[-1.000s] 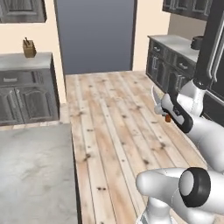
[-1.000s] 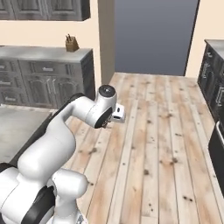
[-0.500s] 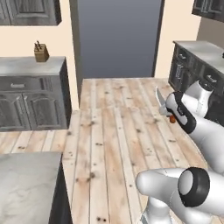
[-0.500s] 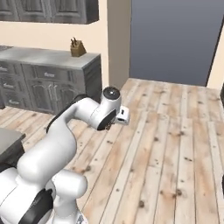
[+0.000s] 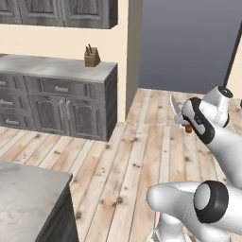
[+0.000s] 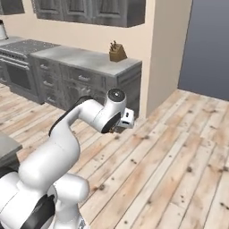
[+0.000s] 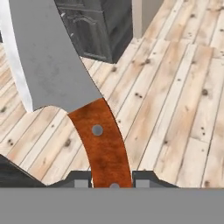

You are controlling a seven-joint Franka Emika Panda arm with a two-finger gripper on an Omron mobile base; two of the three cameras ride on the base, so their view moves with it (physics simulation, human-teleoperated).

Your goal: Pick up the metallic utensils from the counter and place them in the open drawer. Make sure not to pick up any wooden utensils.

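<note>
Up over the plank floor (image 5: pixel 142 156), your fingers (image 7: pixel 112 179) are clamped tight on the orange-red handle of the knife (image 7: pixel 65 87), so it's off the counter and in the air. The silver blade sticks out ahead of the hand. A knife block (image 6: pixel 117 52) sits near the end of the grey-topped cabinet (image 5: pixel 61 90).

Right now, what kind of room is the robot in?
A kitchen, most likely: dark grey cabinets under a grey countertop, a knife block on it, and a stove along the same wall.
</note>
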